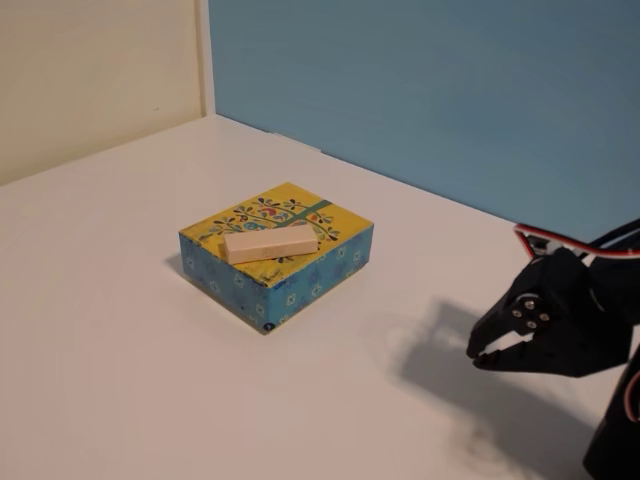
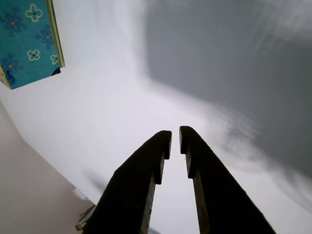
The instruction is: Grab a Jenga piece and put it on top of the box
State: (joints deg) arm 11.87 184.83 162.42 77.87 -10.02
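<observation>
The gripper hangs low over the tabletop at the right of the fixed view, its two dark fingers nearly together with only a narrow slit between the tips, and nothing is caught between them; the wrist view shows just bare white surface and the arm's own shadow under the tips. From the gripper, the box sits off toward ten o'clock in the fixed view, well apart from it, and in the wrist view only a corner of its blue flowered side shows, up at eleven o'clock. The block lies flat on the box's yellow lid, lengthwise across the front half, fully supported and not overhanging any edge that I can see. By the look of it the placing is done, and what is left is to clear off tidily. To do that well I would keep the arm away from the box, lift before swinging so the fingers do not drag on the tabletop, and avoid any sweep toward ten o'clock that might nudge the box and shake the block off.
</observation>
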